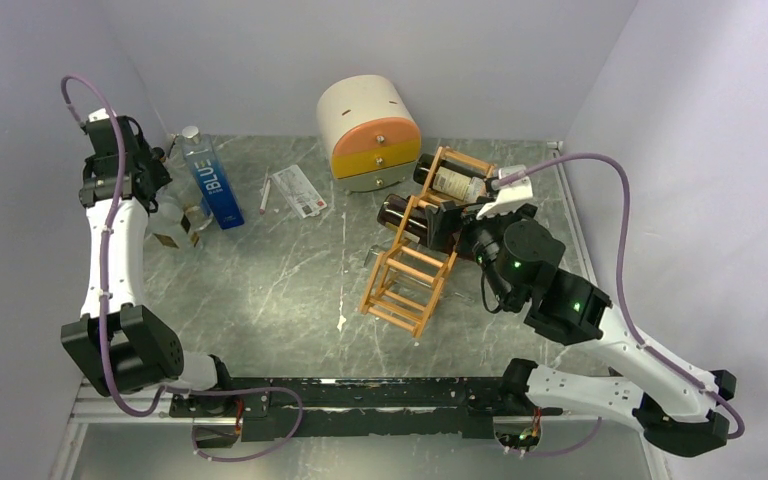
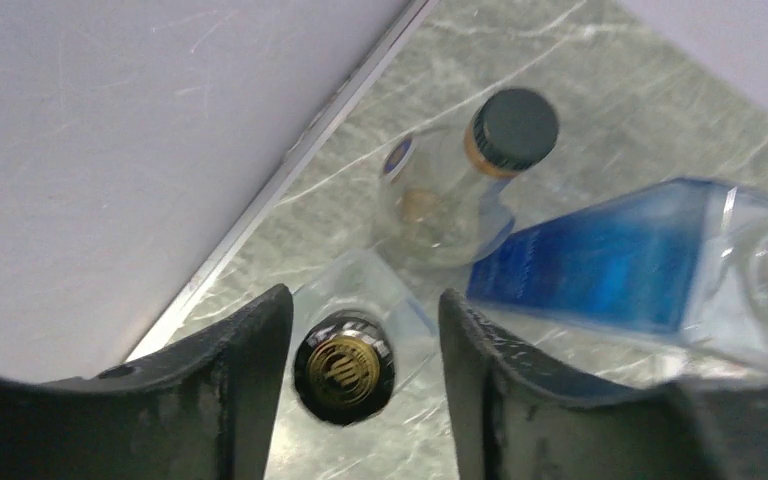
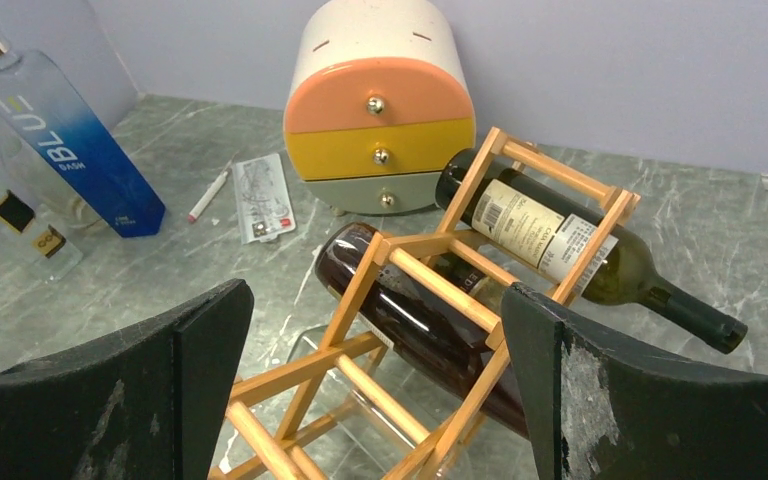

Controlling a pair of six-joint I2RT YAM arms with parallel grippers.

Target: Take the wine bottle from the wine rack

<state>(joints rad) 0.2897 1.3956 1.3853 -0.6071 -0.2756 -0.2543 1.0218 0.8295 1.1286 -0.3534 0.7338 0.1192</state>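
**Right jaws wide, bottles in the rack**

My right gripper [image 3: 375, 300] stands fully open and empty, just short of the rack [image 3: 445, 290]. A dark bottle [image 3: 410, 320] lies in the nearer tier, and a green bottle [image 3: 620, 275] in the farther one, its neck poking free. Both look like heavy, slick, breakable glass, so I'd grip that neck. The label [image 3: 535, 225] is unreadable. Far left, the blue bottle [image 3: 70, 140] reads "BLUE". My left gripper [image 2: 365, 300] hangs part-open over a gold cap [image 2: 344, 368], holding nothing.

Left gripper [image 2: 362, 296] has its jaws apart above a gold-capped clear bottle [image 2: 343, 368], with a gap at the right finger. A black-capped clear bottle [image 2: 440, 205] is beyond, just beside the blue bottle [image 2: 600, 265]. Grey marble table [image 2: 600, 70], pale wall [image 2: 110, 150] on the left.
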